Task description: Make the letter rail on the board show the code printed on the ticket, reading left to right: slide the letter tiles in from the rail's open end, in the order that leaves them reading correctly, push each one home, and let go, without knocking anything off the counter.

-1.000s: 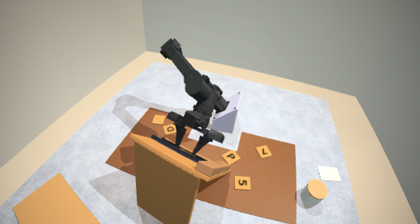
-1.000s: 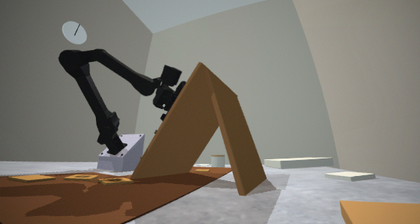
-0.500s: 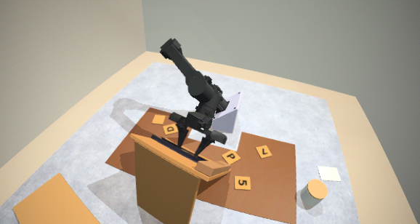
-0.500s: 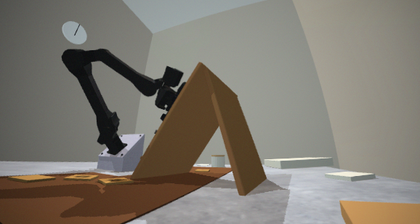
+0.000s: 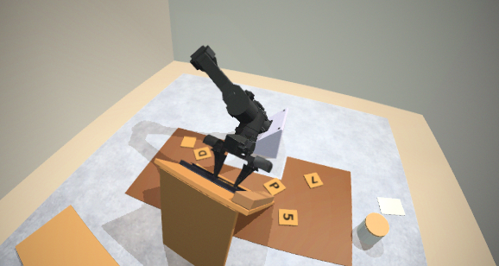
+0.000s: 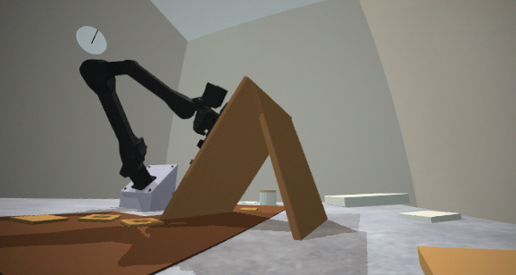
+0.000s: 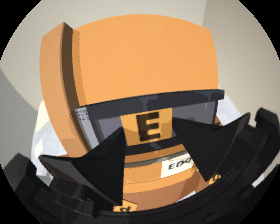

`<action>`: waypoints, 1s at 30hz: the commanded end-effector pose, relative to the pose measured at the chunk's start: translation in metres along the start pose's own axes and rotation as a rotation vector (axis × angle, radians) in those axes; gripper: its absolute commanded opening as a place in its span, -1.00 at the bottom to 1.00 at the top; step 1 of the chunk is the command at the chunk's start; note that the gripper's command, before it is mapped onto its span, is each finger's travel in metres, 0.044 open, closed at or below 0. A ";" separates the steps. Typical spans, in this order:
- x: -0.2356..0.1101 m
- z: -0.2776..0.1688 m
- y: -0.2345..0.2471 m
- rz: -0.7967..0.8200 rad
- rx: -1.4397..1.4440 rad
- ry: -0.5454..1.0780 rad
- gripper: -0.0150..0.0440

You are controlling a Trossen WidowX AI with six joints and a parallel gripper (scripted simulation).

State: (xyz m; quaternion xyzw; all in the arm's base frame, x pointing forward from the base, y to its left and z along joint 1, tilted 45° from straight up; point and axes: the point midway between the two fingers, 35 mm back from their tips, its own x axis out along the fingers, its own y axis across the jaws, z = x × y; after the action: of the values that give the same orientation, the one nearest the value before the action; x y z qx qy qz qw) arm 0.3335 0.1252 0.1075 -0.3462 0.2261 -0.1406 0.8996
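Note:
The board [image 5: 196, 226] [image 6: 223, 171] [image 7: 146, 60] leans up like an easel, with the dark letter rail [image 5: 188, 166] [image 7: 191, 97] across it. My gripper [image 5: 225, 181] [image 7: 148, 125] is shut on the E tile [image 7: 152, 134], which sits upright within the rail, between its dark edges, away from both ends. The ticket [image 7: 170, 167] below the rail starts "ED"; my right finger hides the rest. On the mat lie a D tile [image 5: 202, 153], a P tile [image 5: 274, 186], a 5 tile [image 5: 287, 217], a tile like a 7 or L [image 5: 313, 180] and one [image 5: 188, 142] with no readable letter.
The brown mat [image 5: 324, 226] [image 6: 54, 256] lies under the tiles. A jar [image 5: 374, 231] [image 6: 268, 197] with an orange lid stands beyond its right edge, near a pale flat square [image 5: 391, 205]. A raised block [image 5: 252, 199] [image 7: 52, 80] stands at one end of the board.

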 end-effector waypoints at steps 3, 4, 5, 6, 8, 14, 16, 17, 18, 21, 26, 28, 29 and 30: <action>0.000 0.001 0.003 -0.003 0.008 -0.003 -0.49; 0.000 0.001 0.004 -0.003 0.008 -0.003 -0.49; 0.000 0.001 0.005 -0.003 0.008 -0.003 -0.49; 0.000 0.001 0.005 -0.003 0.008 -0.003 -0.49; 0.000 0.001 0.006 -0.003 0.008 -0.003 -0.49; 0.000 0.001 0.009 -0.003 0.008 -0.003 -0.49; 0.000 0.001 0.011 -0.003 0.008 -0.003 -0.49; 0.000 0.001 0.011 -0.003 0.008 -0.003 -0.49; 0.000 0.001 0.012 -0.003 0.008 -0.003 -0.49; 0.000 0.002 0.013 -0.003 0.008 -0.003 -0.49; 0.000 0.002 0.016 -0.003 0.008 -0.003 -0.49; 0.000 0.002 0.017 -0.003 0.009 -0.003 -0.49; 0.000 0.002 0.018 -0.003 0.009 -0.003 -0.49; 0.000 0.002 0.018 -0.003 0.009 -0.003 -0.49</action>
State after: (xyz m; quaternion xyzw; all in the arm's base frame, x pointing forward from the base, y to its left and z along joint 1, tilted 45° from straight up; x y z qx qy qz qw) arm 0.3352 0.1374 0.0962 -0.3459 0.2262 -0.1405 0.8997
